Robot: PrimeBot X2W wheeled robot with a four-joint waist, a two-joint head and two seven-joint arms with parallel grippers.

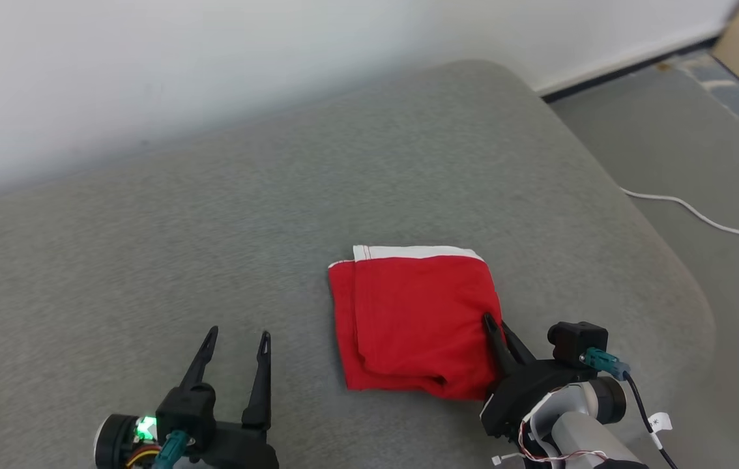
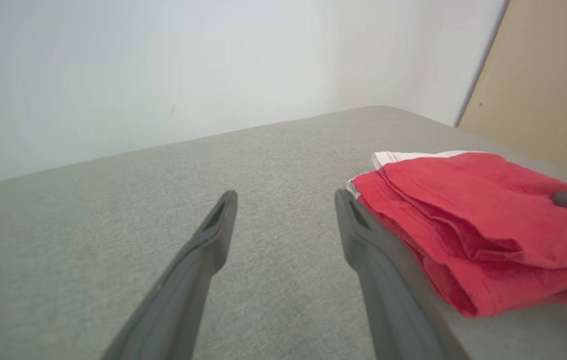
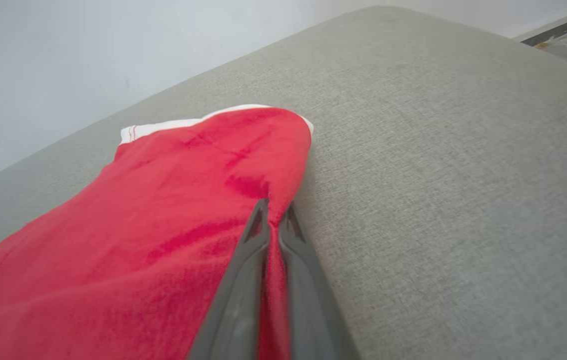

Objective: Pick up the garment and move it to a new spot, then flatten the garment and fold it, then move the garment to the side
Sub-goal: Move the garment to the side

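The red garment [image 1: 415,319], folded, with a white band at its far edge, lay on the grey cushion [image 1: 213,228], a little to the right of the middle. My right pincer [image 1: 496,321] was closed on the garment's right edge, with red cloth pinched between the fingers. My left pincer [image 1: 239,333] stood open near the garment's left side, holding nothing. A white cable [image 1: 702,218] lay on the floor.

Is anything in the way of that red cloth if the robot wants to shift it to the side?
Nothing visible. The right tool is shut on the red garment at its right edge, and the grey surface to that side is bare. On the other side, the open left tool stands apart from it.
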